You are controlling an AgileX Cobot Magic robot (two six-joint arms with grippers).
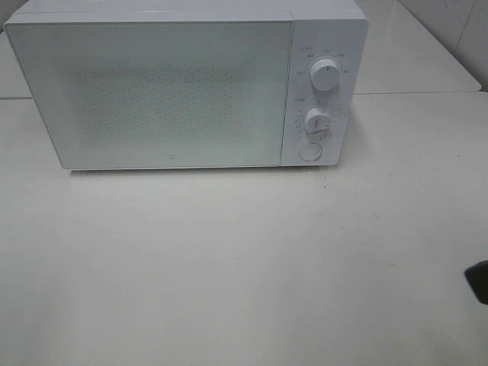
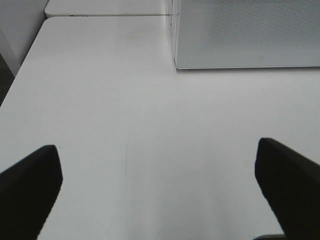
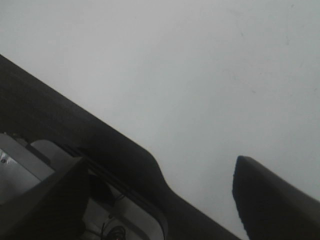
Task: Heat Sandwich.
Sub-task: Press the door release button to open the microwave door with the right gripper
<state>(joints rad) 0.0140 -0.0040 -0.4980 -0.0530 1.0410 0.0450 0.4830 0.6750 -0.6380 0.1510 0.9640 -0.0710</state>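
1. White microwave [image 1: 168,91]: one.
2. Rotary knobs on its control panel: two, an upper knob [image 1: 325,77] and a lower knob [image 1: 316,123].
3. Round push button [image 1: 309,151] below them: one.
4. White tabletops: two, a front tabletop [image 1: 229,267] and a rear tabletop [image 1: 412,61].

My right gripper [image 3: 157,164] hangs with its two dark fingers [image 3: 272,200] spread wide apart. A dark band [image 3: 100,135] runs slantwise across the scene, and I cannot tell what it is. On one side of the band lies the white table [image 3: 200,65], with one finger over it. On the band's other side are grey metal parts [image 3: 20,170], partly hidden behind my other finger.
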